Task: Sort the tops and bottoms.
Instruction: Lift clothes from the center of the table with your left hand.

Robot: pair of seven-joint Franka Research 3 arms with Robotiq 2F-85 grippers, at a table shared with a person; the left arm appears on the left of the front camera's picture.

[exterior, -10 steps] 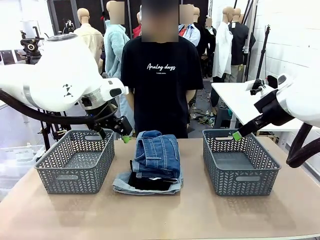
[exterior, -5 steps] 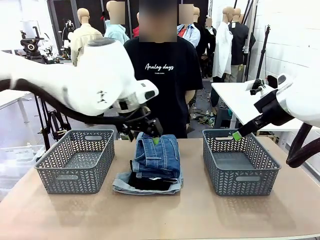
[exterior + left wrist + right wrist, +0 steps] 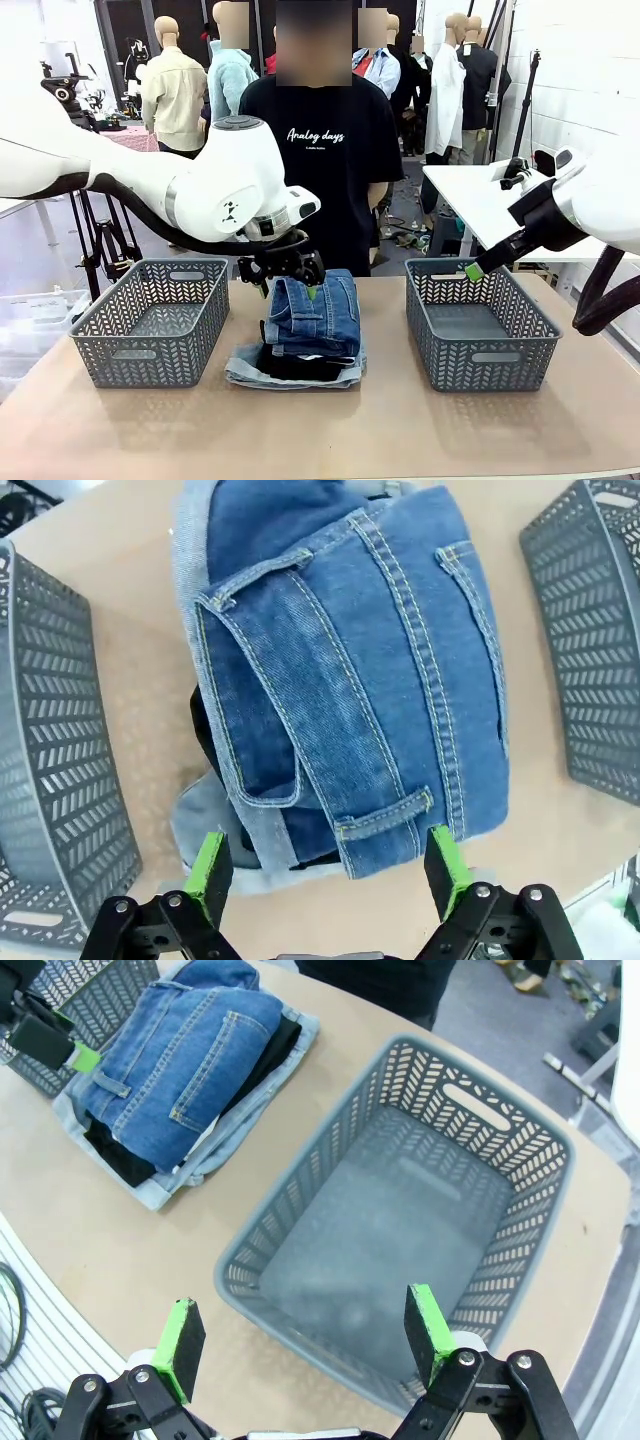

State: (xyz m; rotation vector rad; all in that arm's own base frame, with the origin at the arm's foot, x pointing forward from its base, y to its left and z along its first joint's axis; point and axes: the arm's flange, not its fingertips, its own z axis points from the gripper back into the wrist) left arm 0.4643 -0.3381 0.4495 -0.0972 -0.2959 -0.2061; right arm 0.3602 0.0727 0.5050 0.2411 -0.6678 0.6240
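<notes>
Between the spread, empty fingers [image 3: 210, 868] of the left gripper [image 3: 328, 865] lies the pile. The dark jeans [image 3: 350, 680] are folded on top, just beyond the pads. A black top [image 3: 200, 720] peeps out under them toward one finger, and the pale shorts [image 3: 200, 815] lie lowest on the table [image 3: 120, 630]. A thin white edge in the stack may be the striped top; I cannot tell for sure. Two baskets [image 3: 50, 730] stand outside the fingers, one on each side, well apart from the pile. Farther off, the right gripper [image 3: 303, 1338] also has its fingers wide and holds nothing. It hovers over the near rim of the right basket [image 3: 380, 1230], whose bare floor lies beyond its pads. Nothing looks sorted yet, so the step in hand seems to be the first pick, the jeans. The next move calls for the left gripper to come down, close on a fold of the denim alone without catching the black top beneath, and then lift clear. The pictures do not tell which basket takes the bottoms.
</notes>
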